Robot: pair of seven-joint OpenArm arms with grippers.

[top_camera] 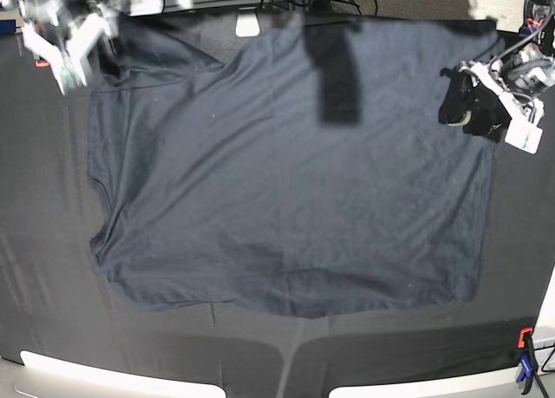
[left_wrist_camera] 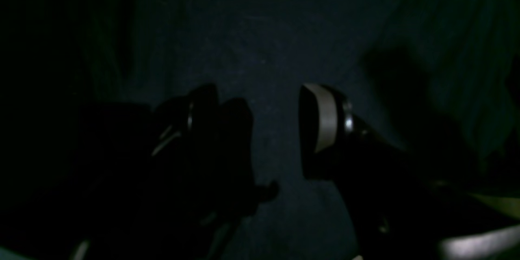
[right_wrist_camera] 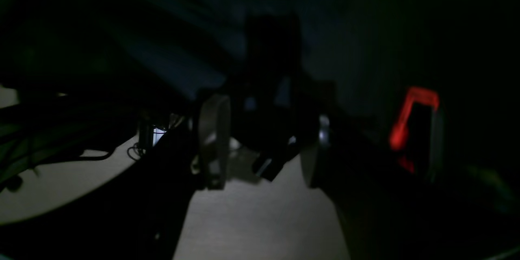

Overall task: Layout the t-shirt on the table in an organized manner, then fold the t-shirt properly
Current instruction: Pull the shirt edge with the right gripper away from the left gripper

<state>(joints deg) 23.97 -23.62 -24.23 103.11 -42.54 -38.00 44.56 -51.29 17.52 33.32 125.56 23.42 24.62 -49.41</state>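
No readable writing or brand showing anywhere, everything's too dark or too small to make out, even in the base view.

The t-shirt is lying spread out nearly flat over the middle of the desk, which is wearing a matte black cloth with faint creases. One sleeve is bunching up toward the right end effector, which is hanging over that far corner with its jaws spread apart and nothing between them. In its own wrist view the right end effector is looking past the desk edge at pale floor, some cables, and a blurry orange clamp off to its side.

The left end effector is sitting over the opposite edge of the shirt, released too. From its wrist view the left end effector is showing a clear gap between its fingers, with only dark navy fabric directly beneath it. Can't tell if it's touching the cloth.

There's another orange and blue clamp gripping the near desk corner, well away from both end effectors, and cables trailing along the far edge.
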